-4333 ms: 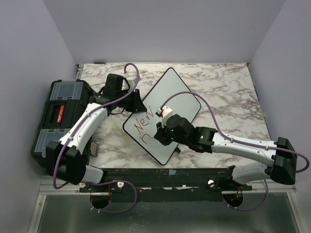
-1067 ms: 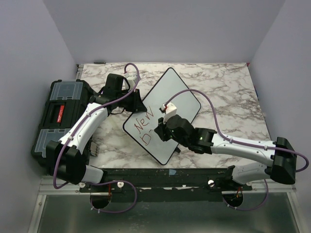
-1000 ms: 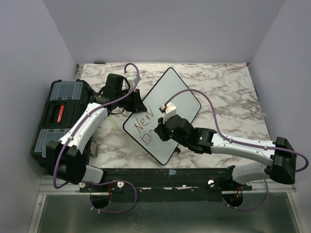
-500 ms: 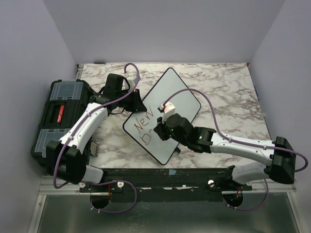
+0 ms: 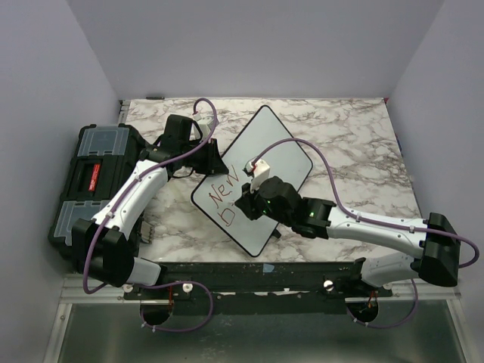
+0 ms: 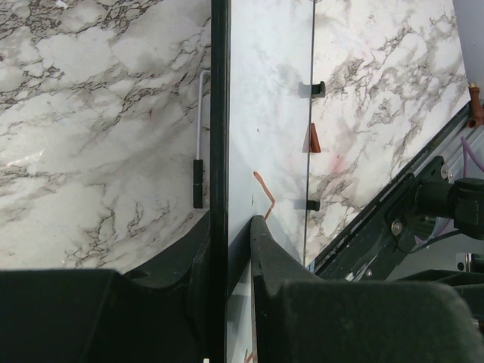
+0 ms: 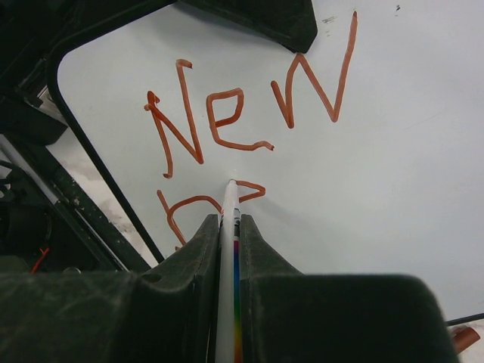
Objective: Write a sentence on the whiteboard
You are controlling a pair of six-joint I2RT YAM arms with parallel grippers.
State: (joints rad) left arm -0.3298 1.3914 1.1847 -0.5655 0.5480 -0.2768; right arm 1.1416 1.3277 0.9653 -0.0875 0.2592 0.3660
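The whiteboard [image 5: 274, 147] stands tilted on the marble table, its black frame [image 6: 219, 113] pinched between the fingers of my left gripper [image 6: 231, 225] at the board's left edge [image 5: 214, 162]. The sentence [image 7: 242, 113] so reads "New" in red, with a "B" and the start of another letter [image 7: 198, 208] below it; it also shows in the top view [image 5: 224, 193]. My right gripper [image 7: 228, 221] is shut on a white marker [image 7: 227, 249], whose tip touches the board at the end of the newest red stroke. In the top view the right gripper [image 5: 246, 203] hangs over the board's lower half.
A black toolbox [image 5: 94, 178] sits at the table's left edge. A metal stand leg rests on the marble beside the board's frame. A small red cap [image 6: 313, 138] rests beyond the board's far edge. The black rail [image 5: 265, 268] runs along the table's near edge.
The right gripper has shifted slightly left with the marker. The second line has grown from a single stroke into a "B" plus a new short stroke. The left arm has not moved.
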